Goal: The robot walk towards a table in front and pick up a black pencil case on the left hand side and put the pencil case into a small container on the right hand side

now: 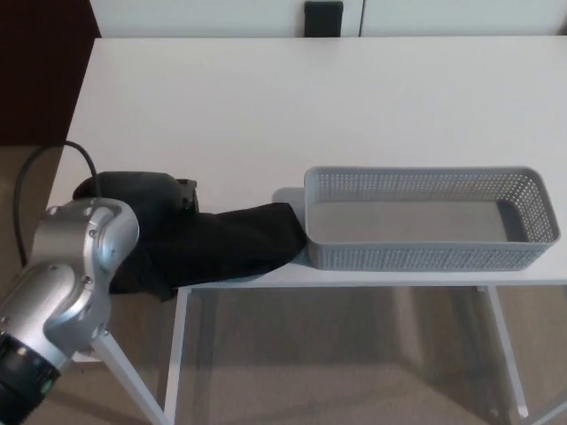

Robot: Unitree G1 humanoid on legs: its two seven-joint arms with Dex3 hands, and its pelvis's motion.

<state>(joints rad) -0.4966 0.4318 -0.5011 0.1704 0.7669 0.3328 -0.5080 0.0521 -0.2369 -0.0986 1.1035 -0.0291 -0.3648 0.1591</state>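
Note:
The black pencil case [241, 246] lies along the white table's [310, 106] front edge, left of centre. Its right end touches the left end wall of the grey perforated container [425, 257]. My left hand [149, 202] covers the case's left end and looks closed around it, though the fingers themselves are mostly hidden by the silver forearm [75, 266]. The container stands empty at the front right of the table. My right hand does not show.
A black cable [25, 181] loops off my left arm beside the table's left edge. A dark block [323, 13] stands beyond the table's far edge. White table legs [177, 354] and beige floor show below the front edge.

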